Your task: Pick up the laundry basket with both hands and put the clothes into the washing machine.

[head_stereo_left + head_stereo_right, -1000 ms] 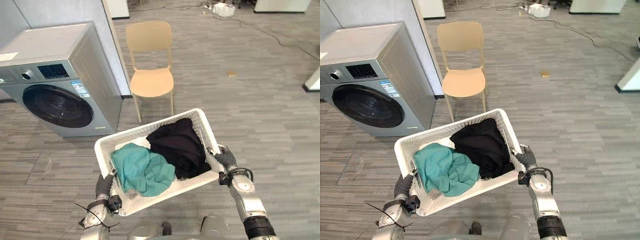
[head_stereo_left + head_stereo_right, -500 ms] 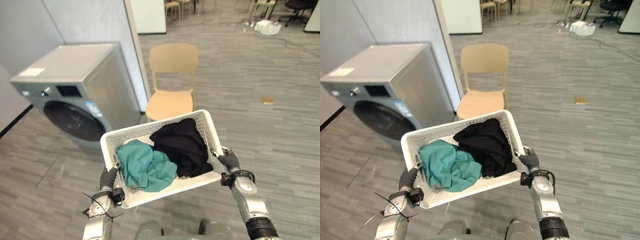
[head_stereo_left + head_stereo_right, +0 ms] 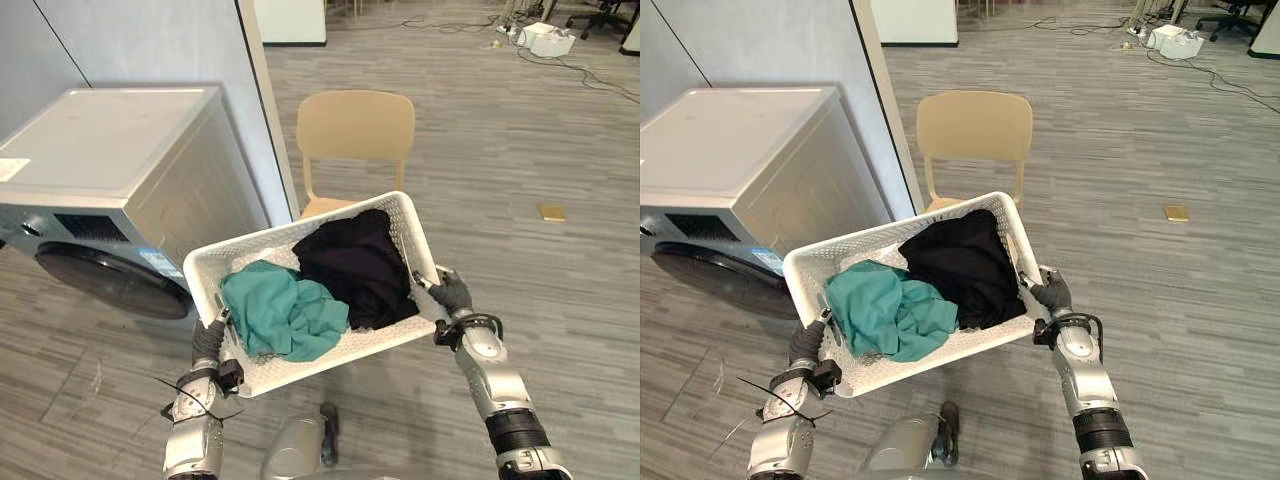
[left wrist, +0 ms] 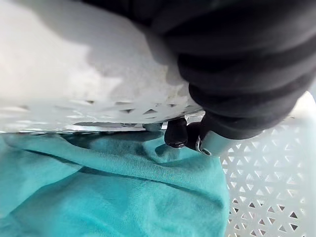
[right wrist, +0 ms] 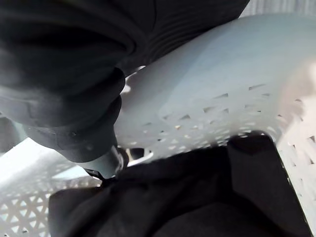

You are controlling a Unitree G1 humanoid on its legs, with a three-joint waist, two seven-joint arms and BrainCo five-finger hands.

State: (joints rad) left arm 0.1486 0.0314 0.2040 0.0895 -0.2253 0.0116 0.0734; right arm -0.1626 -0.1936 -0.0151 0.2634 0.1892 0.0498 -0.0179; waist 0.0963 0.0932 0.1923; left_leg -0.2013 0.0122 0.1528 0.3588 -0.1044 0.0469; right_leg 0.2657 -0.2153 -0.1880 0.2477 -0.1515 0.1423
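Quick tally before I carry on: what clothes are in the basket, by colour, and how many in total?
Teal garment: 1
Black garment: 1, as far as the heap shows
Total: 2, both in the basket

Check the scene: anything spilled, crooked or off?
Nothing spilled: teal cloth and black cloth lie inside the basket, which the left hand and right hand hold somewhat askew. The washing machine door looks shut with both hands busy.

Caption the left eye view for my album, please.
Left hand and right hand hold a white laundry basket of teal clothes and black clothes near the washing machine and chair.
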